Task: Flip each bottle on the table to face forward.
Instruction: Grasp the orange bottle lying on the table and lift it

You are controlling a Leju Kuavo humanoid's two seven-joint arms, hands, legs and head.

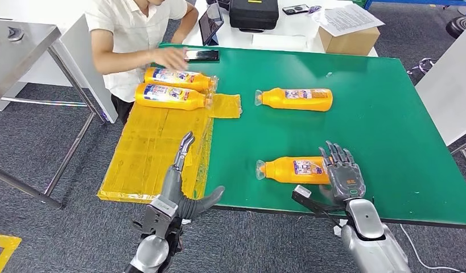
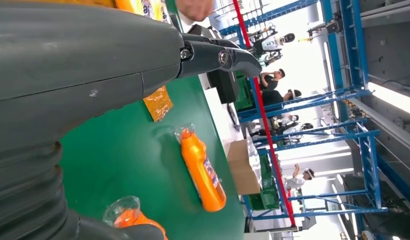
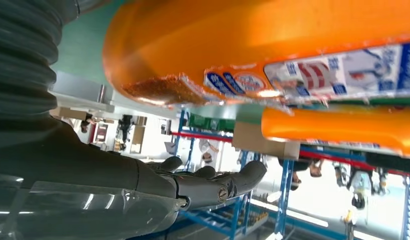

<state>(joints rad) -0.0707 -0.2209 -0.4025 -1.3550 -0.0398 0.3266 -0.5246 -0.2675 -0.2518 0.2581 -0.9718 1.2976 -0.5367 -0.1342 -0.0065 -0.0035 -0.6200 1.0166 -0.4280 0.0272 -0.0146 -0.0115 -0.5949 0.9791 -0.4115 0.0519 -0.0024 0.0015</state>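
With the right hand [image 1: 343,170] spread loose, gripping nothing, at the near bottle's [image 1: 293,169] base, a careless nudge could roll it off the green table [image 1: 390,142] edge.

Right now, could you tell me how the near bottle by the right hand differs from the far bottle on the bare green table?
The near bottle lies at the table's front edge, while the far bottle lies further back toward the middle. The right hand is at the near bottle's base end; nothing is at the far bottle. Both are orange with clear caps, lie on their sides on the green table with caps pointing to the robot's left, and show a label on top.
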